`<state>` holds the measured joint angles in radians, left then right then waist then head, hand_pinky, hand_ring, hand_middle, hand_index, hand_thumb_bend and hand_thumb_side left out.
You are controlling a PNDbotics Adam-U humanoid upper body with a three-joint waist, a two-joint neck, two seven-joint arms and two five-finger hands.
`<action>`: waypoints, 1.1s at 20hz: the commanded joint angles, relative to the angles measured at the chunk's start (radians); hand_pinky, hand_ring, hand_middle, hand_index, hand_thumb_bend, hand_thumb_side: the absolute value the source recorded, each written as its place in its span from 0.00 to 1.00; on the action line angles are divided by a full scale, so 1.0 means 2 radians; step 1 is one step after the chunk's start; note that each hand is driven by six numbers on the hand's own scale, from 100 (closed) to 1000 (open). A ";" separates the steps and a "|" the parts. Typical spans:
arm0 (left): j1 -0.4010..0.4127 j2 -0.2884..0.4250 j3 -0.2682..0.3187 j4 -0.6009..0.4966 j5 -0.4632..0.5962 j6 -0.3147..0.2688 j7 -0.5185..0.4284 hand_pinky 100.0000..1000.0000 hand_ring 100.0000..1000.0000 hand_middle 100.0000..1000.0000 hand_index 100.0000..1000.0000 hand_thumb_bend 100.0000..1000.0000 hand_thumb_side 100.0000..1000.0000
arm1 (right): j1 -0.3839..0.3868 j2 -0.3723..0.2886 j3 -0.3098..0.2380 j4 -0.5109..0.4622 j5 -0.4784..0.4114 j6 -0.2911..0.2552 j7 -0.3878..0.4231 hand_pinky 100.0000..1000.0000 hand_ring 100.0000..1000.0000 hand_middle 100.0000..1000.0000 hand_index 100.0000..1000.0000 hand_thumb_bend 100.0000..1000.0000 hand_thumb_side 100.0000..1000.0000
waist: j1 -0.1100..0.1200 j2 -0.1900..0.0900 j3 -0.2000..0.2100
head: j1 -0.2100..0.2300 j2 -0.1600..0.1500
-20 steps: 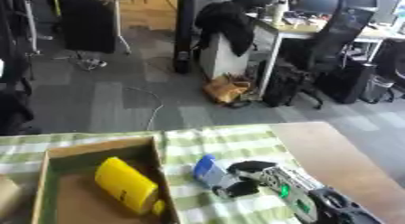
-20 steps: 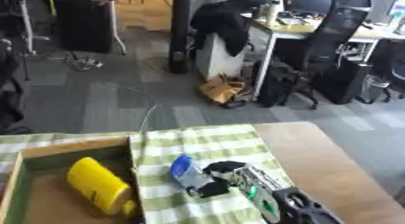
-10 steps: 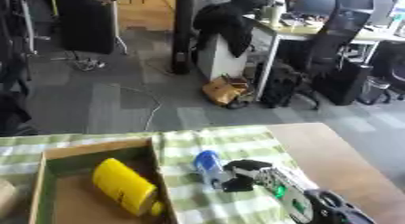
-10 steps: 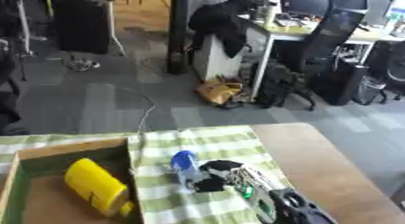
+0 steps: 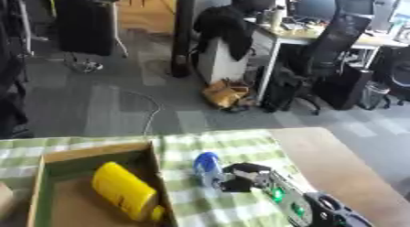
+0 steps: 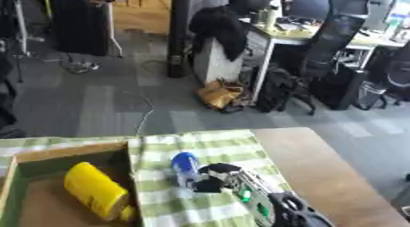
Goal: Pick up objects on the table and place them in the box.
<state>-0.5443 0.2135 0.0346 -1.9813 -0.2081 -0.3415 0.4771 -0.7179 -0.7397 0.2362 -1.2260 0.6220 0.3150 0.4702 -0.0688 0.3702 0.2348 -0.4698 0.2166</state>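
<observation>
A green-and-white checked cloth [image 5: 240, 146] covers the near part of a wooden table [image 5: 336, 157], whose bare brown top shows to the right. Beyond the table edge lies grey carpet tile floor [image 5: 120, 98] with a thin cable trailing across it. Farther back stand black office chairs [image 5: 332, 56], a white desk [image 5: 308, 36] and a brown bag [image 5: 226, 94] on the floor beside it.

A small bottle [image 6: 186, 169] with a blue top and a clear or pale lower body lies on the cloth just to the right of the cardboard box [image 5: 48, 185]. Its long axis runs roughly away from the robot, blue end pointing toward the far edge of the table, tilted slightly left.

The right hand [image 5: 244, 175], black with a silver forearm showing green lights, comes in from the lower right. Its fingers [image 6: 210, 185] reach in at the bottle's right side, open at its lower part without gripping it.

Inside the box a yellow cylindrical container [image 5: 124, 196] lies on its side, pointing diagonally from upper left to lower right.
</observation>
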 commanded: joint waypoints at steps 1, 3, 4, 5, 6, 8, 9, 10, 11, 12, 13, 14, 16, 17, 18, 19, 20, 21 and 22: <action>-0.008 0.001 0.000 -0.009 -0.002 0.000 -0.001 0.92 0.96 0.93 0.96 0.00 1.00 | -0.009 -0.010 -0.002 -0.006 0.000 0.008 -0.007 0.99 1.00 0.83 1.00 0.01 1.00 | 0.002 -0.010 0.000 | -0.003 -0.004; -0.007 0.001 0.000 -0.009 -0.002 0.000 -0.001 0.92 0.96 0.93 0.96 0.00 1.00 | -0.009 -0.011 -0.001 -0.008 0.009 0.014 -0.017 0.96 1.00 0.70 0.92 0.00 1.00 | 0.002 -0.010 -0.001 | -0.003 -0.002; -0.007 0.001 0.000 -0.009 -0.002 0.000 -0.001 0.92 0.96 0.93 0.96 0.00 1.00 | -0.009 -0.011 0.000 -0.009 0.014 0.017 -0.023 0.95 0.97 0.63 0.87 0.00 1.00 | 0.002 -0.010 -0.001 | -0.004 -0.002; -0.007 0.000 0.000 -0.009 -0.002 0.000 -0.001 0.92 0.96 0.93 0.96 0.00 1.00 | -0.009 -0.011 0.000 -0.010 0.019 0.023 -0.028 0.95 0.98 0.65 0.87 0.00 1.00 | 0.002 -0.010 -0.001 | -0.004 -0.001; -0.007 0.000 0.000 -0.009 -0.002 0.000 -0.001 0.92 0.96 0.93 0.96 0.00 1.00 | -0.009 -0.011 0.001 -0.010 0.023 0.027 -0.031 0.97 1.00 0.67 0.87 0.00 1.00 | 0.003 -0.010 -0.001 | -0.004 0.000; -0.007 0.001 0.000 -0.009 -0.002 0.000 -0.002 0.92 0.96 0.93 0.96 0.00 1.00 | -0.010 -0.010 0.004 -0.009 0.020 0.034 -0.020 0.98 1.00 0.81 0.98 0.00 1.00 | 0.003 -0.011 -0.003 | -0.004 0.001; -0.007 0.001 0.000 -0.009 -0.002 0.000 -0.002 0.92 0.96 0.93 0.96 0.00 1.00 | -0.011 -0.009 0.003 -0.007 0.015 0.041 -0.013 1.00 1.00 0.91 1.00 0.00 1.00 | 0.003 -0.012 -0.003 | -0.005 0.002; -0.007 0.000 0.000 -0.009 -0.002 0.000 -0.003 0.92 0.96 0.93 0.96 0.00 1.00 | -0.013 -0.008 0.002 -0.005 0.006 0.048 -0.005 1.00 1.00 0.93 1.00 0.00 1.00 | 0.003 -0.012 -0.004 | -0.005 0.003; -0.007 0.001 0.000 -0.009 -0.002 0.000 -0.003 0.92 0.96 0.93 0.96 0.00 1.00 | -0.014 -0.007 0.001 -0.003 -0.004 0.057 0.004 1.00 1.00 0.96 1.00 0.00 1.00 | 0.003 -0.013 -0.004 | -0.006 0.004; -0.008 0.001 -0.001 -0.009 -0.002 0.000 -0.003 0.92 0.96 0.93 0.96 0.00 1.00 | -0.016 -0.007 0.001 -0.003 -0.014 0.064 0.011 1.00 1.00 0.97 1.00 0.00 1.00 | 0.002 -0.014 -0.005 | -0.006 0.005; -0.008 0.001 -0.001 -0.009 -0.002 0.000 -0.003 0.92 0.96 0.93 0.96 0.00 1.00 | -0.018 -0.006 0.001 -0.001 -0.028 0.073 0.022 1.00 1.00 0.98 1.00 0.00 1.00 | 0.002 -0.016 -0.005 | -0.008 0.005; -0.008 0.001 -0.001 -0.009 -0.002 0.000 -0.003 0.92 0.96 0.93 0.96 0.00 1.00 | -0.020 -0.006 0.001 -0.001 -0.044 0.082 0.032 1.00 1.00 0.98 1.00 0.00 1.00 | 0.002 -0.017 -0.005 | -0.008 0.006; -0.008 0.001 -0.001 -0.009 -0.001 0.000 -0.004 0.92 0.96 0.93 0.96 0.00 1.00 | -0.022 -0.006 0.003 0.000 -0.067 0.100 0.048 1.00 1.00 1.00 1.00 0.00 1.00 | 0.001 -0.019 -0.004 | -0.011 0.007; -0.008 0.001 -0.002 -0.009 -0.001 0.000 -0.004 0.92 0.96 0.93 0.96 0.00 1.00 | -0.023 -0.006 0.004 0.000 -0.074 0.108 0.053 1.00 1.00 1.00 1.00 0.06 1.00 | 0.000 -0.020 -0.004 | -0.013 0.007; -0.008 0.001 -0.001 -0.009 -0.001 0.000 -0.004 0.92 0.96 0.93 0.96 0.00 1.00 | -0.023 -0.006 0.006 -0.002 -0.079 0.115 0.058 1.00 1.00 1.00 1.00 0.06 1.00 | 0.000 -0.021 -0.004 | -0.014 0.008; -0.008 0.001 -0.001 -0.009 -0.001 0.000 -0.004 0.92 0.96 0.93 0.96 0.00 1.00 | -0.024 -0.006 0.007 -0.005 -0.083 0.119 0.061 1.00 1.00 1.00 1.00 0.17 1.00 | -0.001 -0.023 -0.004 | -0.014 0.008; -0.008 0.001 -0.001 -0.009 -0.001 0.000 -0.004 0.92 0.96 0.93 0.96 0.00 1.00 | -0.025 -0.007 0.007 -0.009 -0.085 0.122 0.063 1.00 1.00 1.00 1.00 0.17 1.00 | -0.001 -0.024 -0.004 | -0.015 0.008; -0.008 0.001 -0.001 -0.009 -0.001 0.000 -0.004 0.92 0.96 0.93 0.96 0.00 1.00 | -0.025 -0.007 0.008 -0.012 -0.087 0.125 0.064 1.00 1.00 1.00 1.00 0.17 1.00 | -0.002 -0.024 -0.004 | -0.015 0.008; -0.009 0.002 -0.001 -0.009 -0.001 0.000 -0.005 0.92 0.96 0.93 0.96 0.00 1.00 | -0.025 -0.008 0.008 -0.014 -0.088 0.127 0.064 1.00 1.00 1.00 1.00 0.17 1.00 | -0.002 -0.024 -0.004 | -0.015 0.008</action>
<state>-0.5450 0.2061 0.0346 -1.9813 -0.2082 -0.3394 0.4714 -0.7484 -0.7330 0.2585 -1.2314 0.4575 0.5503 0.5879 -0.0759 0.3464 0.2272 -0.4955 0.2275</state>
